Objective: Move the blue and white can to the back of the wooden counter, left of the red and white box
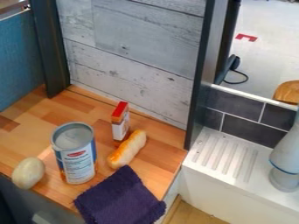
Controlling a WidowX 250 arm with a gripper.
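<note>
The can (74, 155) stands upright on the wooden desk (35, 127), toward the near left part of it, its long axis vertical and its label turned to the camera. Its round, rimmed top is grey; whether that is a lid or an open mouth, and what the can contains, cannot be told. The state of the jaws, clenched or released, cannot be told either.

To the can's right, apart from it, lies a bread-like roll (127, 149), its long axis slanting from the near left to the far right. Just behind the roll, a small box (120, 121) with a red top stands upright, a narrow side turned to the camera; its contents are hidden. A pale, potato-like oval (28, 173) sits just left of the can, near the desk's front edge. In front, a dark purple cloth (119, 197) is spread at a slant over the desk's near corner.

Farther right, a white ridged drainboard (201, 153) lies below dark tiles (248, 131), with a pale grey rounded object (285, 164) at its right. Behind the desk rises a grey wood-plank panel (134, 52).
</note>
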